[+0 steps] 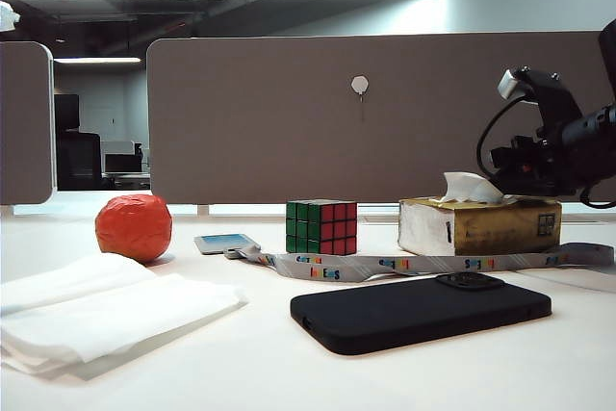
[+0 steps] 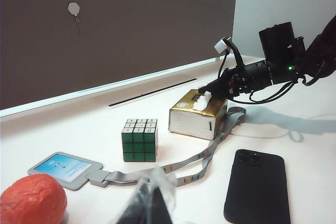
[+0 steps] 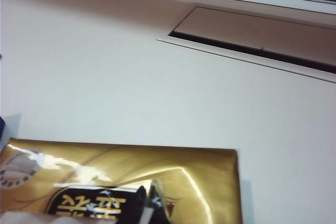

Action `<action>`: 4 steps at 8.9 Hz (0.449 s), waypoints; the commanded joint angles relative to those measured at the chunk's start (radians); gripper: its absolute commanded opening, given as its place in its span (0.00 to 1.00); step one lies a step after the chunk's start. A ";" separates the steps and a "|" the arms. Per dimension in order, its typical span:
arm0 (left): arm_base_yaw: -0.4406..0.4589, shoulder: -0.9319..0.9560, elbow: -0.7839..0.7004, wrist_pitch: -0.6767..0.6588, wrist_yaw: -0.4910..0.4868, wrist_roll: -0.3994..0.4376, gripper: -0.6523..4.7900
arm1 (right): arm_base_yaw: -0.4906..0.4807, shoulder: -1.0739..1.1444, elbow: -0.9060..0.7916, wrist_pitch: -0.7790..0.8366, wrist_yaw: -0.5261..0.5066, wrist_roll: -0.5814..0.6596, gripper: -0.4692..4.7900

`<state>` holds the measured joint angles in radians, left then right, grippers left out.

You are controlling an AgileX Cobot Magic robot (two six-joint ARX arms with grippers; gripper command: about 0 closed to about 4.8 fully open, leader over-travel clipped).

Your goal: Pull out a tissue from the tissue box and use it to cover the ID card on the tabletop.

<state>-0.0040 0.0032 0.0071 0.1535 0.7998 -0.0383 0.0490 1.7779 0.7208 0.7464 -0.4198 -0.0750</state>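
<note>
The gold-and-white tissue box stands on the white tabletop at the right. A white tissue sticks up from its top. My right gripper is shut, its tips low over the box top right at the tissue; I cannot make out whether tissue is pinched. The light-blue ID card lies flat and uncovered left of the cube, joined to a grey lanyard. My left gripper hovers shut and empty, far from the box.
A puzzle cube stands between card and box. An orange ball sits at the left, a pile of white paper sheets in front of it. A black phone lies near the front. A grey partition runs along the desk's back.
</note>
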 commanded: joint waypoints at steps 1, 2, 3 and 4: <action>-0.001 0.001 0.004 0.005 -0.003 0.000 0.11 | 0.001 -0.013 0.003 0.069 -0.058 0.002 0.08; -0.001 0.001 0.004 0.005 -0.003 0.000 0.11 | 0.001 -0.020 0.003 0.106 -0.080 0.004 0.08; -0.001 0.001 0.004 0.005 -0.003 0.001 0.11 | 0.001 -0.050 0.004 0.145 -0.080 0.005 0.08; -0.001 0.001 0.004 0.005 -0.003 0.000 0.11 | 0.001 -0.087 0.005 0.149 -0.080 0.005 0.08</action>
<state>-0.0040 0.0032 0.0071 0.1532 0.7994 -0.0383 0.0494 1.7081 0.7212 0.8707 -0.4946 -0.0719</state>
